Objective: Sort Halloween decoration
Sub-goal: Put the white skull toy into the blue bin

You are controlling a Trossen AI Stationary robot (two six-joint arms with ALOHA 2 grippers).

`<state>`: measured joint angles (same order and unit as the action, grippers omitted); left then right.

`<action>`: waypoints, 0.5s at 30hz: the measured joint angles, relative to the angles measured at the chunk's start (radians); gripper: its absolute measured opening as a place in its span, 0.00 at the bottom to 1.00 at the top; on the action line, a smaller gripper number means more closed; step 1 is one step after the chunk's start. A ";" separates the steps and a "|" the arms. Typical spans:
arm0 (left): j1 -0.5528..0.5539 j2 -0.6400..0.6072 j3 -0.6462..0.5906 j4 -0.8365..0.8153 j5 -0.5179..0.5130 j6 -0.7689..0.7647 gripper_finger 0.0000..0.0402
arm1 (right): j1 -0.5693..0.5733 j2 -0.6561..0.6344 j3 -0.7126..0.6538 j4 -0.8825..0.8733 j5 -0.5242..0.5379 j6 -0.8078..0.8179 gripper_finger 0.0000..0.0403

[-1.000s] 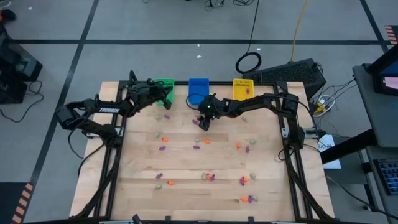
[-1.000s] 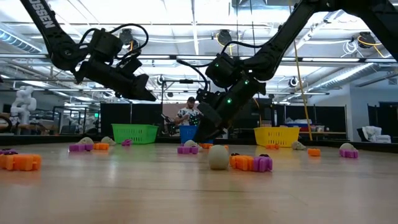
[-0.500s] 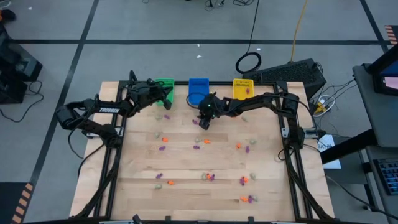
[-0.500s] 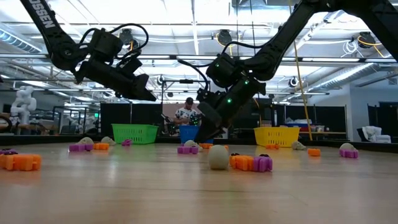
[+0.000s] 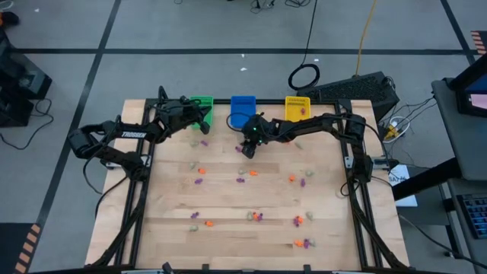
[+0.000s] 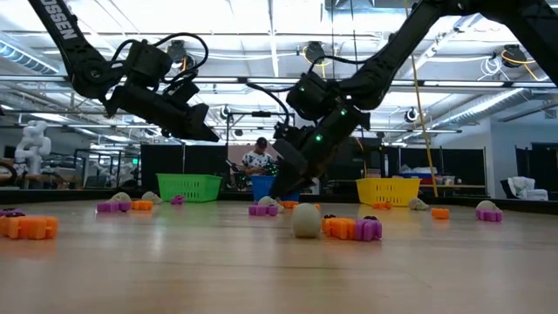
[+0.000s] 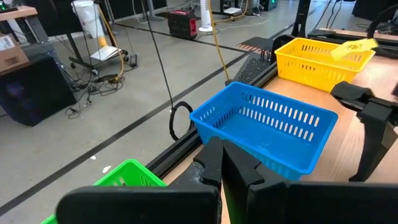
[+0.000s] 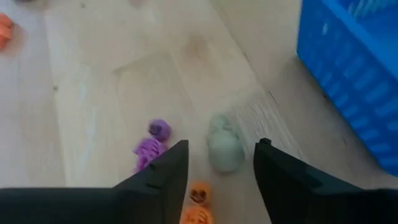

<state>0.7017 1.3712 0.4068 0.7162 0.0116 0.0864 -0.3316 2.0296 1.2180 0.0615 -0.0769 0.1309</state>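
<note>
Tiny orange, purple and pale trinkets lie scattered on the wooden table (image 5: 228,202). My right gripper (image 5: 247,149) (image 6: 285,192) hangs open just in front of the blue bin (image 5: 242,108). In the right wrist view its fingers (image 8: 222,147) stand on either side of a pale grey trinket (image 8: 224,149) without touching it. A purple trinket (image 8: 152,142) and an orange one (image 8: 198,200) lie beside that. My left gripper (image 5: 202,117) (image 6: 212,134) (image 7: 222,165) is shut, raised beside the green bin (image 5: 202,102); nothing shows between its fingers.
The green bin (image 7: 124,175), blue bin (image 7: 267,127) and yellow bin (image 5: 298,108) stand in a row at the table's far edge. More trinkets (image 5: 303,243) lie toward the near edge, some (image 6: 353,228) close to the low camera. A person (image 6: 257,161) is behind the table.
My right gripper has stayed open above the trinkets in front of the blue bin. My left arm has kept still.
</note>
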 joint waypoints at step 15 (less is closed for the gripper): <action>0.000 0.000 0.000 0.000 0.000 0.000 0.02 | -0.003 0.032 0.065 -0.093 0.004 -0.050 0.40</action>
<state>0.7017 1.3712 0.4068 0.7158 0.0120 0.0864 -0.3344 2.0618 1.2835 -0.0312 -0.0725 0.0811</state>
